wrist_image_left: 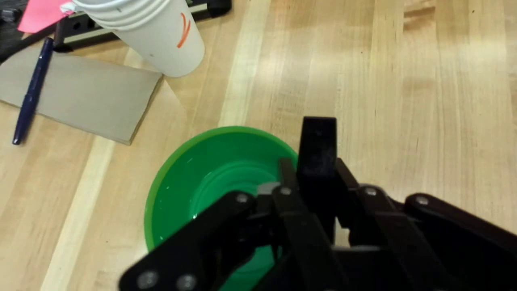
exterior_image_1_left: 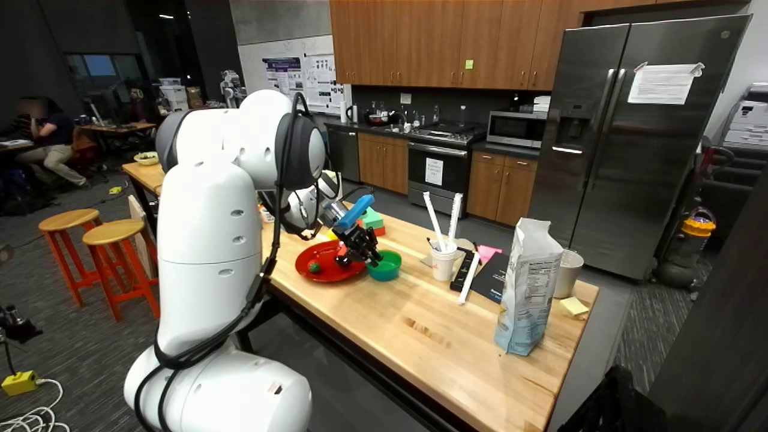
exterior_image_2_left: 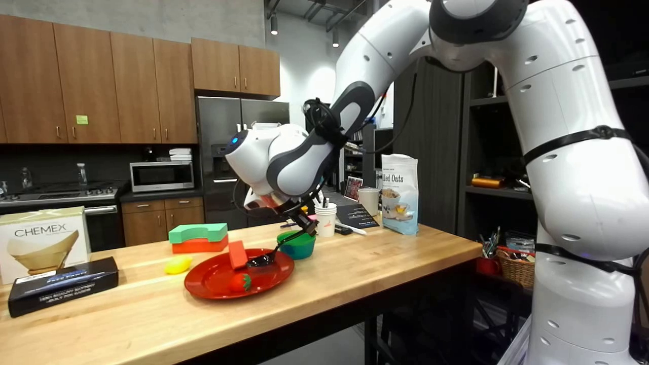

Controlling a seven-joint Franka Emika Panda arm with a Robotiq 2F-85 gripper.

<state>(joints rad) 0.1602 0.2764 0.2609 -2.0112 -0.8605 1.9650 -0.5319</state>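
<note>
Exterior view live, and we start at far left: a filter box [exterior_image_2_left: 45, 243] stands upright on the wooden table [exterior_image_2_left: 127, 314], a black box [exterior_image_2_left: 63, 286] lying flat just in front of it. Sliding right, we pass a lemon [exterior_image_2_left: 178, 264], and behind it a green block [exterior_image_2_left: 197, 233] perched on a red slab [exterior_image_2_left: 200, 246].

Now we reach the red plate [exterior_image_2_left: 209, 279], and it's busy! A strawberry [exterior_image_2_left: 239, 283] sits near its front edge, and a tilted red brick [exterior_image_2_left: 237, 255] crowds the head of the black spoon [exterior_image_2_left: 262, 259]. That head is over the plate's right half; whether it touches, we can't tell. Its handle slants up to the right, straight into the gripper [exterior_image_2_left: 310, 227], which has it pinched tight!

Close quarters here, folks: the green bowl [exterior_image_2_left: 298, 247] stands just beside the plate, behind that handle, and from the wrist view we see the gripper covering part of its rim.

On we go: a brown napkin [wrist_image_left: 89, 97] with a blue pen [wrist_image_left: 32, 93] across it, then a stack of white cups [exterior_image_2_left: 325, 219]. Farther right we've got a white stick [exterior_image_2_left: 351, 228], a dark leaflet [exterior_image_2_left: 356, 216], a pale tub [exterior_image_2_left: 369, 200] and, well apart from the gripper, an upright oats bag [exterior_image_2_left: 400, 195].
</note>
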